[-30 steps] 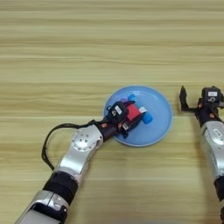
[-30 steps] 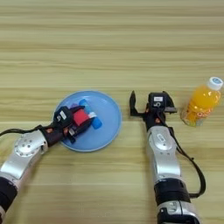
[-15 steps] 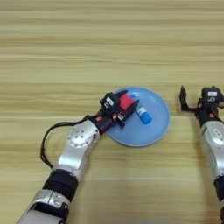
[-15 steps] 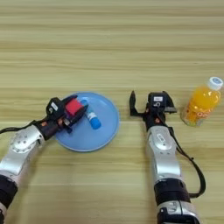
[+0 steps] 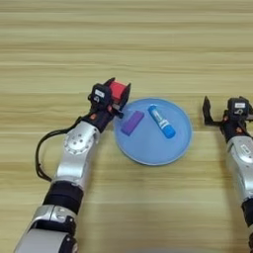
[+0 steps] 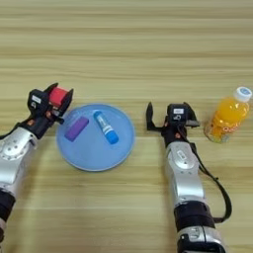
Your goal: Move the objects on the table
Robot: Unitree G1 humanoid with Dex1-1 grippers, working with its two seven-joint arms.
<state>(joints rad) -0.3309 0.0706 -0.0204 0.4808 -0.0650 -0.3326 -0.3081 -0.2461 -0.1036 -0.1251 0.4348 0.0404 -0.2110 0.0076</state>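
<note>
**Red cube held at the plate's edge, two pieces left on the plate**

The light wooden table (image 5: 59,44), striped with plank-like grain, carries everything here. On it sits a round light-blue plate (image 5: 148,148), a shallow dish with a low rim. To the far right stands a small orange-juice bottle with a white cap (image 6: 226,117), well apart from the plate.

The left gripper (image 5: 115,93) is closed around a small red cube (image 5: 117,89), its two black fingers pressing opposite faces, just beyond the plate's upper-left rim. Whether the cube touches the table or is a little above it I cannot tell. The right gripper (image 6: 167,114) sits idle between the plate and the bottle, with its fingers spread wide and nothing between them.

On the plate lies a blue-and-white cylinder like a glue stick (image 5: 161,121), on its side, slanting from upper left to lower right. Just left of it, apart from it, lies a flat purple rectangular block (image 5: 132,122), also slanted.

By my judgement all three pieces are light and rigid. The cube's flat faces offer a sure hold. The cylinder is likely to roll, so it is best pinched across its middle. The purple block lies low, so the fingers should take its long edges, close to the plate.
</note>
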